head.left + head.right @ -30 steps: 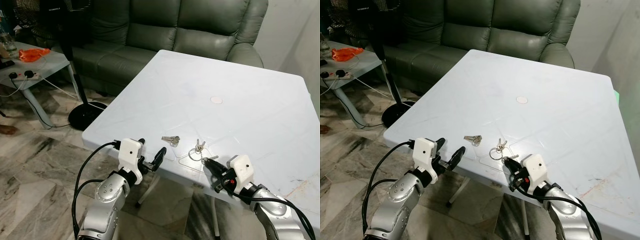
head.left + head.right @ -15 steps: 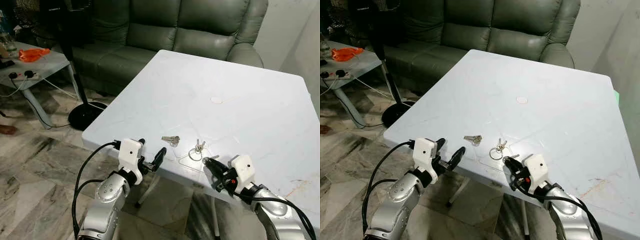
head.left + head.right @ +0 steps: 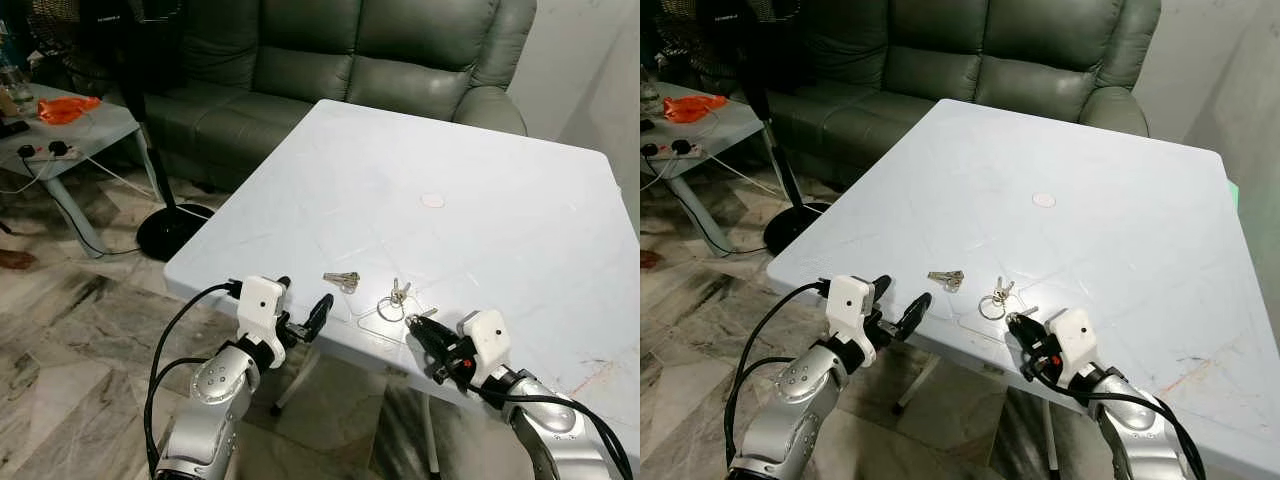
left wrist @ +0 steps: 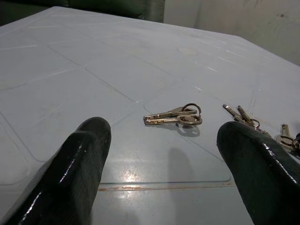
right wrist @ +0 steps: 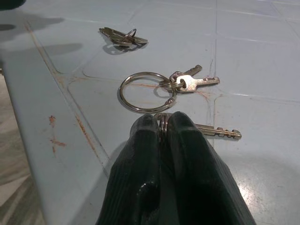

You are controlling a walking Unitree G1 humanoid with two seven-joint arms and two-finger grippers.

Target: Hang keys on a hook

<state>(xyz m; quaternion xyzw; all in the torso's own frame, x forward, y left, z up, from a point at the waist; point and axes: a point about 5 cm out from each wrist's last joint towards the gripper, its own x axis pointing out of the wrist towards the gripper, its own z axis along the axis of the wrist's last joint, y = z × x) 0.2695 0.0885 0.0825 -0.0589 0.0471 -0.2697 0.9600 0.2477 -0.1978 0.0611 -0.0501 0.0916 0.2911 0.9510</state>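
Observation:
Two sets of keys lie near the front edge of the white table (image 3: 470, 150). A small pair of keys (image 3: 342, 279) lies to the left. To the right is a bunch on a large ring (image 5: 147, 91). My right gripper (image 5: 162, 121) rests low on the table, shut on a small ring at the near side of that large ring. One key (image 5: 218, 132) sticks out sideways from the pinch. My left gripper (image 3: 303, 298) stands open at the table's edge, and the small pair of keys (image 4: 176, 115) lies just ahead between its fingers (image 4: 86, 154).
A grey-green sofa (image 3: 350, 60) stands behind the table. A fan base (image 3: 170, 230) and a low side table (image 3: 70, 125) with a power strip are at the left on the marble floor. A small white disc (image 3: 432, 200) sits mid-table.

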